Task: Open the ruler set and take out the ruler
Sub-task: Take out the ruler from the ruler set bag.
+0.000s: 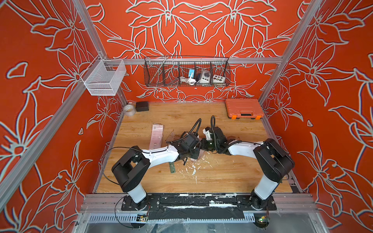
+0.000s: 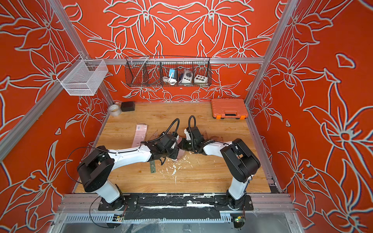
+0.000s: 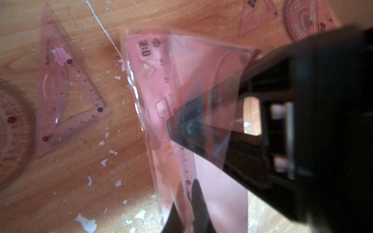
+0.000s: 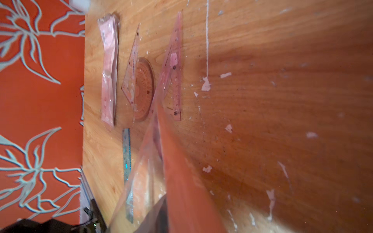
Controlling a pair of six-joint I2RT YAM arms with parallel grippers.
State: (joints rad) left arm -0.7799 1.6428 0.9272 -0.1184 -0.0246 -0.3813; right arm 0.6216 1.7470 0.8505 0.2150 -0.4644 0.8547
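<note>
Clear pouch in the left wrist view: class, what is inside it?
A pink ruler with printed numbers shows through the pouch. The right fingers clamping it hide the ruler's middle; anything else inside cannot be told.

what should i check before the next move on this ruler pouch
1. Left claw shut on the pouch: ok.
2. Right claw shut on the pouch's middle: ok.
3. Pouch held off the table: ok, it appears to hang between the two claws.
4. Pouch mouth opened: cannot tell, the plastic is blurred and the claws cover part of it.
5. Ruler out of the pouch: not ok, it shows through the plastic, inside.
6. Loose set square and protractor apart from the pouch: ok, both lie flat on the table to one side.
</note>
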